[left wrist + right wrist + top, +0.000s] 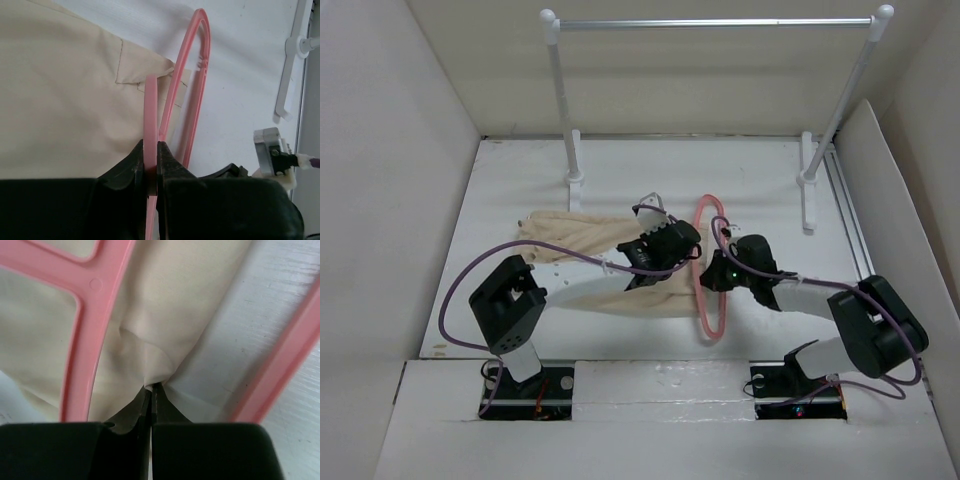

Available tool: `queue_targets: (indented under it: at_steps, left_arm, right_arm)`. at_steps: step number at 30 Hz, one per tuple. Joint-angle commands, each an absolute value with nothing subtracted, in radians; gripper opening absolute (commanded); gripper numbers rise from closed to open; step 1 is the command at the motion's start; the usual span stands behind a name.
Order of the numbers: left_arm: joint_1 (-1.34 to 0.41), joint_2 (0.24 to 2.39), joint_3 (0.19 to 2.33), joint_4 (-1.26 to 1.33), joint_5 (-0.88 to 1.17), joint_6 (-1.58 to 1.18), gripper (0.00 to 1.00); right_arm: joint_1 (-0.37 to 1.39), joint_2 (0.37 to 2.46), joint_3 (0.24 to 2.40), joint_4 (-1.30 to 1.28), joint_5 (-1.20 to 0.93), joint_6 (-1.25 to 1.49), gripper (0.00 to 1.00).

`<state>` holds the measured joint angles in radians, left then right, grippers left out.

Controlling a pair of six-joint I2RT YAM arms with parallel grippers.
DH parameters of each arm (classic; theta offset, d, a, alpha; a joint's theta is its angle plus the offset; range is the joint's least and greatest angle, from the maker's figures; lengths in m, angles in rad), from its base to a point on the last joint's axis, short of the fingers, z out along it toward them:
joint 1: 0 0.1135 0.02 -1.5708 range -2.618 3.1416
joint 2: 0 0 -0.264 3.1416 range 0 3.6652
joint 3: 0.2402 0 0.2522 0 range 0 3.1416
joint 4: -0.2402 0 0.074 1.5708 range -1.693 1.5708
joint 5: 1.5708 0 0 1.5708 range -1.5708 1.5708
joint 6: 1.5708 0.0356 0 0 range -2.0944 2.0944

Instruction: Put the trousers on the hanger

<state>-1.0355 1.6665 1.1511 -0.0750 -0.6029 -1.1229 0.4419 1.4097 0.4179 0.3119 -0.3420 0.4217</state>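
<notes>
The hanger (pixel 150 115) is held up over the table (pixel 750 165), on the near side of the clothes rail (pixel 715 22). The left gripper (pixel 151 150) is clamped fully onto one bar of the hanger. The trousers (pixel 575 232) lie spread to the left of the hanger, with one edge inside its frame opening. There the right gripper (pixel 151 387) is closed tight on a pinched fold of the cloth.

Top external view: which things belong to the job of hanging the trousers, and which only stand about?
Belong to the job:
- soft beige cloth trousers
- thin salmon-pink plastic hanger
- left claw, shut on the hanger
- right claw, shut on the trouser cloth

Only standing about:
- clothes rail with white posts and silver bar
</notes>
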Motion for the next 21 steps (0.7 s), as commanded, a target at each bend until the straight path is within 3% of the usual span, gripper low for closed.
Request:
queue_targets:
  at_steps: [1, 7, 21]
  left_arm:
    - [-1.003, 1.651, 1.108, -0.143, -0.635, -1.106, 0.00]
    - [-0.947, 1.592, 1.075, -0.152, -0.647, -1.075, 0.00]
    - [-0.896, 1.496, 0.991, -0.192, -0.693, -0.933, 0.00]
  right_arm:
    - [0.393, 1.294, 0.420, 0.272, -0.339, 0.387, 0.00]
    - [0.319, 1.095, 0.489, 0.052, -0.305, 0.267, 0.00]
    - [0.046, 0.971, 0.526, -0.199, -0.380, 0.084, 0.00]
